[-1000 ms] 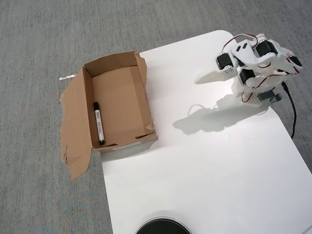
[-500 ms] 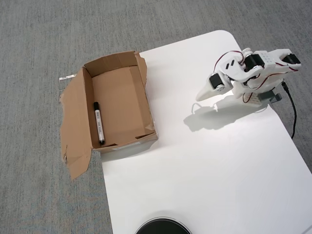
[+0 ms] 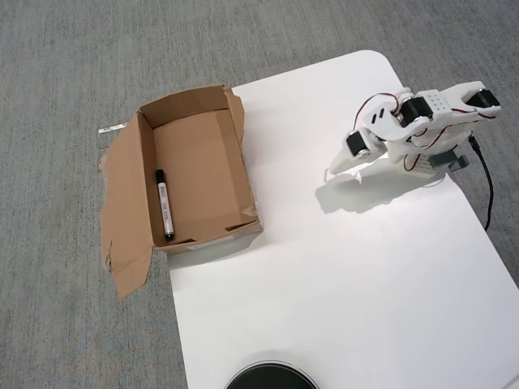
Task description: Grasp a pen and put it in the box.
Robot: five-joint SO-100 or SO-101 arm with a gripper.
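Now the pen point(image 3: 165, 205) lies flat inside the box point(image 3: 241, 154), along its left wall in the overhead view, black cap toward the top and tip toward the bottom. One large flap point(image 3: 122, 219) of the box is splayed out to the left over the grey carpet point(image 3: 65, 73). The box sits at the left edge of the white desk point(image 3: 340, 284). The white arm is folded low at the desk's right side, well apart from the box. Its gripper point(image 3: 334, 168) points down-left, carries nothing, and its jaws look closed together.
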